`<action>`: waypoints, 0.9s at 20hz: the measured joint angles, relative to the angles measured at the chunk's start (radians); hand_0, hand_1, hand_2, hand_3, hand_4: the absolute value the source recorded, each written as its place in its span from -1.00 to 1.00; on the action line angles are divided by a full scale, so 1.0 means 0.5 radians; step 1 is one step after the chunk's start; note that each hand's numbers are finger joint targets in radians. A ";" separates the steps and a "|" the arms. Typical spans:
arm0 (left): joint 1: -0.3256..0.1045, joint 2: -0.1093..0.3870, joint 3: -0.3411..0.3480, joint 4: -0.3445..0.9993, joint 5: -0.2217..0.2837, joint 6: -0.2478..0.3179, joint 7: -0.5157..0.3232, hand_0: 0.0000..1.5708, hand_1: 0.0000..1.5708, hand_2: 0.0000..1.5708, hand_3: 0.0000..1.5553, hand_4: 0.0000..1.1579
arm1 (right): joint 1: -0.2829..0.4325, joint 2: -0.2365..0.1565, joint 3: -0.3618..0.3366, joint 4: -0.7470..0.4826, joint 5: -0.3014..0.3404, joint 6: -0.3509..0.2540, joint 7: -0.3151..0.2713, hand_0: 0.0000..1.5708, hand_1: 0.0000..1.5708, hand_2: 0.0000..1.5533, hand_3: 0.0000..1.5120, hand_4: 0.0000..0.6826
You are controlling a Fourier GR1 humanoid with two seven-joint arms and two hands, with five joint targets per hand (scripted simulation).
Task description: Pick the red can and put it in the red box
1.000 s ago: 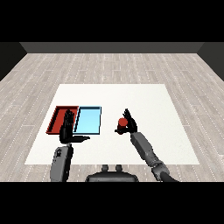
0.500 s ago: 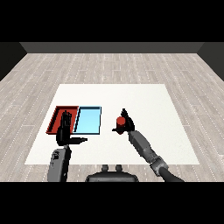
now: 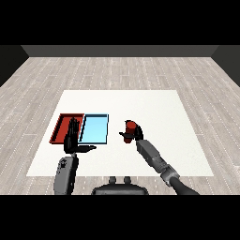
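Head view: a small red cylindrical can (image 3: 131,125) sits in the curled fingers of the robot's black right hand (image 3: 132,135), to the right of two shallow trays on the flat white table (image 3: 154,112). The can stands roughly upright, its top showing above the fingers that wrap round its lower part. The grey right forearm (image 3: 154,158) runs down from the hand toward the lower right corner. The rectangular red tray (image 3: 61,126) and the rectangular light blue tray (image 3: 96,129) lie side by side, touching along their long edges, red at the left. The black left hand (image 3: 72,140) is raised with fingers straight and thumb spread to the right, holding nothing; it overlaps the near edge where the two trays meet. The can is well apart from the red tray, with the blue tray between them.
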 measured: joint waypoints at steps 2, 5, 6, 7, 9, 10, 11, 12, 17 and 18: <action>0.024 0.018 0.015 -0.018 0.023 -0.024 0.001 -1.00 -1.00 -1.00 -1.00 -1.00 | -0.002 0.000 0.077 -0.032 -0.045 -0.089 0.011 0.87 0.87 0.87 0.85 0.74; 0.050 0.018 0.002 -0.059 0.024 -0.031 0.023 -1.00 -1.00 -1.00 -1.00 -1.00 | 0.011 0.000 0.116 -0.025 -0.059 -0.134 -0.021 0.85 0.85 0.86 0.85 0.74; 0.018 0.013 0.005 -0.010 0.015 -0.024 0.001 -1.00 -1.00 -1.00 -1.00 -1.00 | -0.007 0.000 0.120 -0.021 -0.049 -0.151 -0.014 0.88 0.88 0.86 0.84 0.75; -0.005 0.015 0.012 0.003 0.013 -0.013 0.012 -1.00 -1.00 -1.00 -1.00 -1.00 | 0.002 -0.003 0.105 -0.042 -0.017 -0.159 0.000 0.88 0.88 0.86 0.83 0.75; 0.000 0.007 -0.001 -0.031 0.009 0.000 0.038 -1.00 -1.00 -1.00 -1.00 -1.00 | 0.007 -0.013 0.124 -0.067 -0.001 -0.177 0.013 0.83 0.83 0.85 0.82 0.75; -0.024 0.023 0.016 -0.021 0.022 -0.007 0.059 -1.00 -1.00 -1.00 -1.00 -1.00 | 0.032 -0.030 0.128 -0.124 0.032 -0.191 0.032 0.83 0.83 0.85 0.81 0.76; -0.042 0.017 0.011 -0.017 0.023 -0.001 0.077 -1.00 -1.00 -1.00 -1.00 -1.00 | 0.022 -0.026 0.110 -0.138 0.057 -0.199 0.042 0.83 0.83 0.85 0.82 0.78; -0.035 0.005 -0.002 -0.026 0.021 0.001 0.074 -1.00 -1.00 -1.00 -1.00 -1.00 | 0.029 -0.021 0.109 -0.170 0.084 -0.216 0.040 0.83 0.83 0.85 0.81 0.80; 0.008 -0.002 -0.067 -0.059 -0.015 -0.019 0.073 -1.00 -1.00 -1.00 -1.00 -1.00 | 0.108 -0.099 0.114 -0.426 0.223 -0.245 0.087 0.81 0.81 0.84 0.82 0.82; -0.006 0.002 -0.064 -0.044 -0.012 -0.028 0.066 -1.00 -1.00 -1.00 -1.00 -1.00 | 0.131 -0.119 0.128 -0.525 0.248 -0.268 0.125 0.81 0.81 0.84 0.82 0.80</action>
